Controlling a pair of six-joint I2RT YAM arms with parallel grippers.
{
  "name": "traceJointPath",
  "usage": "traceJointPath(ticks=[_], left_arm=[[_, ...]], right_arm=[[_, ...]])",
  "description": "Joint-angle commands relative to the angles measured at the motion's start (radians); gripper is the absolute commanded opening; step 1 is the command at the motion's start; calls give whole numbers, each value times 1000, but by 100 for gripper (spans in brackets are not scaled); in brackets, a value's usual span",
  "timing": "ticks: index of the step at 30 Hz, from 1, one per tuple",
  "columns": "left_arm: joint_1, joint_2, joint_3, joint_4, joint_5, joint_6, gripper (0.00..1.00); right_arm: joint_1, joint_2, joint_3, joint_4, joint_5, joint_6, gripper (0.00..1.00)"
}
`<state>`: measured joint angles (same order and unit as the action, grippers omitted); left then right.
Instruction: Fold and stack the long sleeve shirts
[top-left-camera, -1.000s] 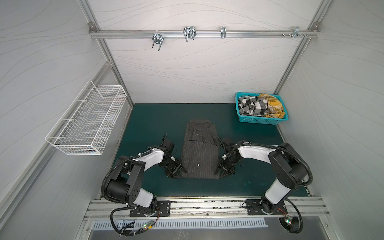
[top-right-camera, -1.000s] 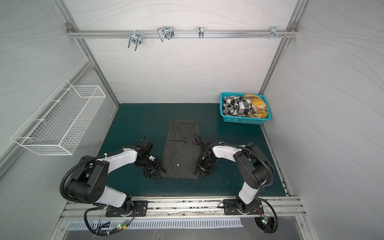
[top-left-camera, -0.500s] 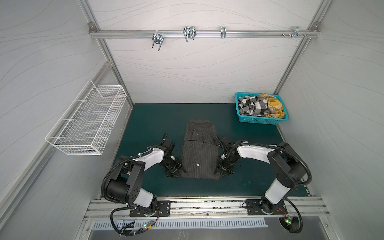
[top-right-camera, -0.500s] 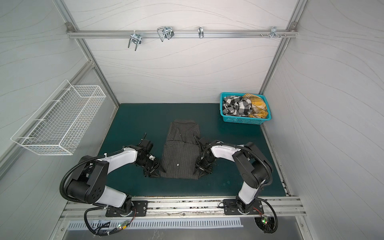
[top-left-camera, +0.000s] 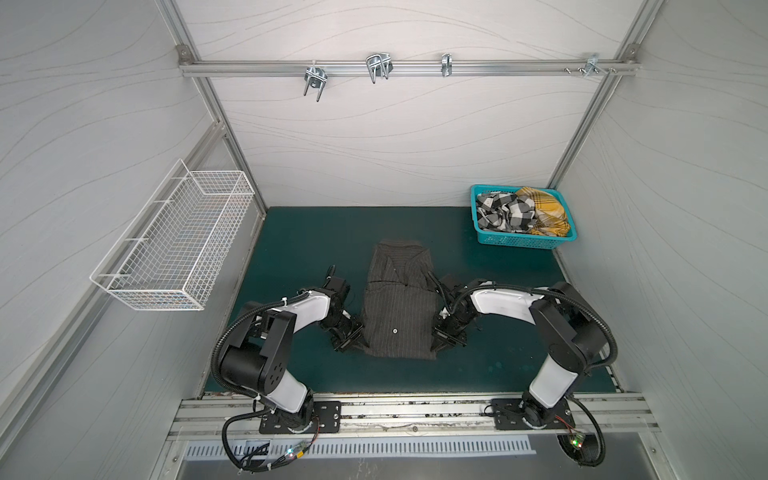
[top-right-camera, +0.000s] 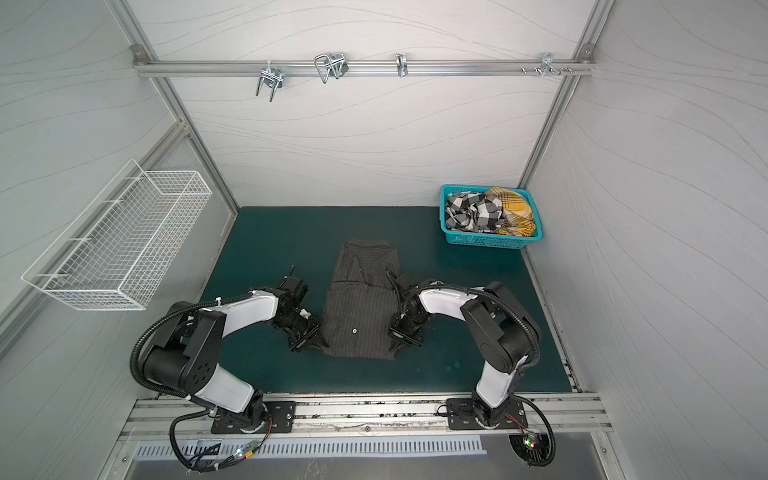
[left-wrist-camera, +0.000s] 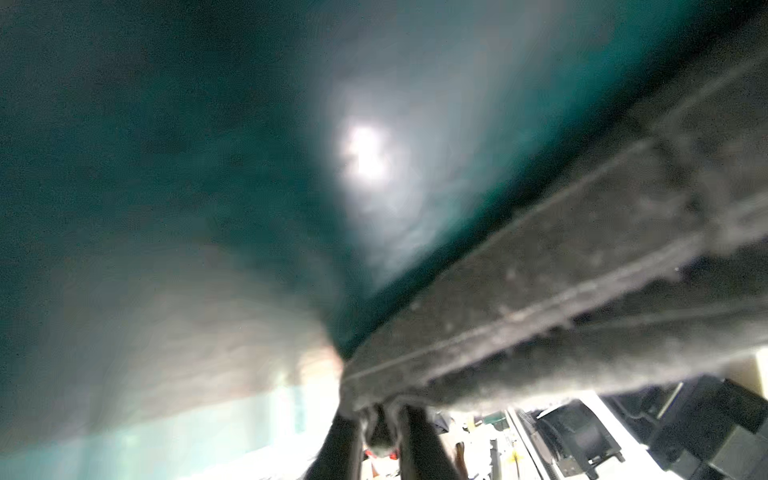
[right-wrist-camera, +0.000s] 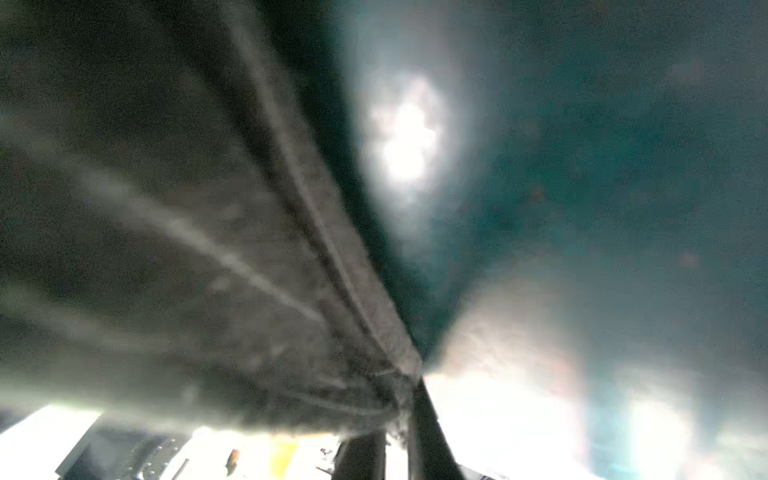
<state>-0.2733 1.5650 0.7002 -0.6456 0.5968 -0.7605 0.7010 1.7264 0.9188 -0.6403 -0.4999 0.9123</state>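
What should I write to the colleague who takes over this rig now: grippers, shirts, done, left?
Left gripper: shut on the near left corner of the pinstriped shirt.
Right gripper: shut on its near right corner.
Shirt lies flat on the green mat, sides folded in.
To do: fold it across, then the checked shirt and yellow plaid shirt, crumpled in the blue basket.

The left arm (top-left-camera: 307, 309) and the right arm (top-left-camera: 503, 305) are each wearing glossy white shells on their long links, with bulky matte-black housings (top-left-camera: 249, 365) capping the joints. A ribbed black conduit (top-left-camera: 216, 357) is looping along each, a white zip tie (top-left-camera: 284, 300) binding the left one. Black screw-studded base plates (top-left-camera: 328, 415) are sitting at six o'clock, thin wires trailing to small boards (top-left-camera: 575, 444) glowing green. The left tool (left-wrist-camera: 379, 440) and right tool (right-wrist-camera: 395, 444) are showing slim black fingers.
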Motion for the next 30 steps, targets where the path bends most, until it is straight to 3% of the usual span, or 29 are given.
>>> traceJointPath(ticks=[1,4,8,9,13,16,22,30], left_arm=[[2,38,8,99,-106,1,7],[-5,25,23,87,-90,10,0],[-36,-15,28,61,-70,8,0],[-47,-23,27,50,-69,6,5],[-44,-79,24,-5,-82,11,37],[-8,-109,40,-25,-90,13,46],[19,-40,78,15,-46,38,49],[16,23,48,50,-28,58,37]], right_arm=[[-15,5,16,-35,55,-17,3],[-33,-6,26,-43,56,-39,0],[-55,-25,36,-67,58,-82,0],[-58,-30,42,-85,63,-92,5],[-64,-78,22,-140,85,-104,44],[-56,-114,-26,-147,70,-72,55],[-46,-116,-89,-51,15,-20,55],[-40,-53,-79,67,-37,26,49]])
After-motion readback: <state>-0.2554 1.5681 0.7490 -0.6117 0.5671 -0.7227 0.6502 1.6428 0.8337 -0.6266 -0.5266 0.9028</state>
